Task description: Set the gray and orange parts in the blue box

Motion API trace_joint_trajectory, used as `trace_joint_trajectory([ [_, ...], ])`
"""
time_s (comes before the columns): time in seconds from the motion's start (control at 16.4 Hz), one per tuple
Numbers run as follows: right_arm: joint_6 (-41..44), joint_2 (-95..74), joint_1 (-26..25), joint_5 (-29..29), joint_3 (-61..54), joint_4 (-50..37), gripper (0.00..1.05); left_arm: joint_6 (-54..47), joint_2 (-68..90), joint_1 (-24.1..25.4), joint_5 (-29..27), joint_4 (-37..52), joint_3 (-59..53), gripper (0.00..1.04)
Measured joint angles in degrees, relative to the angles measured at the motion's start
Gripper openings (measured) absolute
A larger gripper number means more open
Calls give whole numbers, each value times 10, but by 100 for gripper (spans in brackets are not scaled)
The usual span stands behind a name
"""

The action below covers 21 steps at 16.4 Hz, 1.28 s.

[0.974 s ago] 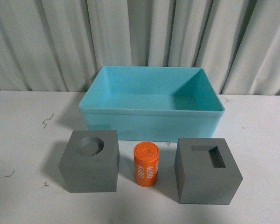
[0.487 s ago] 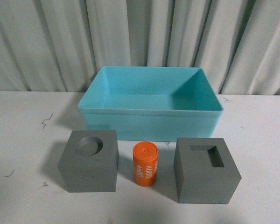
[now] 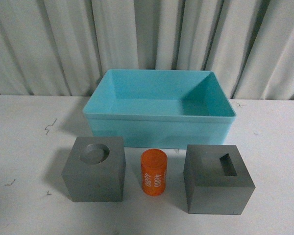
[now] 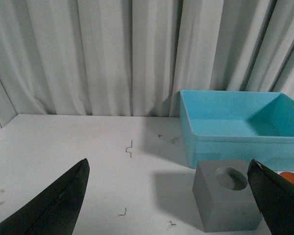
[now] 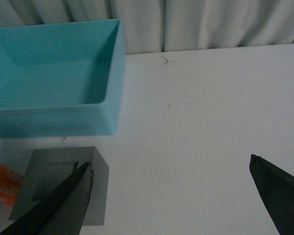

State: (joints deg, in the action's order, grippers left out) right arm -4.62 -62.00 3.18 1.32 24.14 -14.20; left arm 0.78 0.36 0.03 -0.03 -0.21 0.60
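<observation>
Standing in a row on the white desk (image 3: 29, 147), just in front of the near wall of the blue box (image 3: 159, 132), are all three parts. The gray cube with a round recess (image 3: 94, 174) is on the left and the gray cube with a rectangular recess (image 3: 218, 183) is on the right. The orange cylinder (image 3: 153, 172) stands upright between them, apart from both, with white lettering down its side. Both cubes have their recesses facing up. A pale pleated curtain (image 3: 39, 44) hangs behind the box.

The left hand (image 4: 166, 166) is spread wide above the desk, and the round-recess cube and the box show between its dark fingers (image 4: 54, 205). The right hand (image 5: 170, 161) is spread wide too. One of its fingertips shows in front of the rectangular-recess cube, and bare desk lies between the two tips. Neither hand grips anything.
</observation>
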Motion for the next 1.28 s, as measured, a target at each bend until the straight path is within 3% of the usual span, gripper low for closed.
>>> trace_joint_trajectory([
  [0.24, -3, -193, 106, 50, 30, -111, 98, 0, 0, 0, 0, 0, 0, 98],
  [0.37, -22, -256, 131, 53, 43, -143, 98, 0, 0, 0, 0, 0, 0, 98],
  [1.28, -81, -448, 179, 68, 140, -169, 98, 0, 0, 0, 0, 0, 0, 98],
])
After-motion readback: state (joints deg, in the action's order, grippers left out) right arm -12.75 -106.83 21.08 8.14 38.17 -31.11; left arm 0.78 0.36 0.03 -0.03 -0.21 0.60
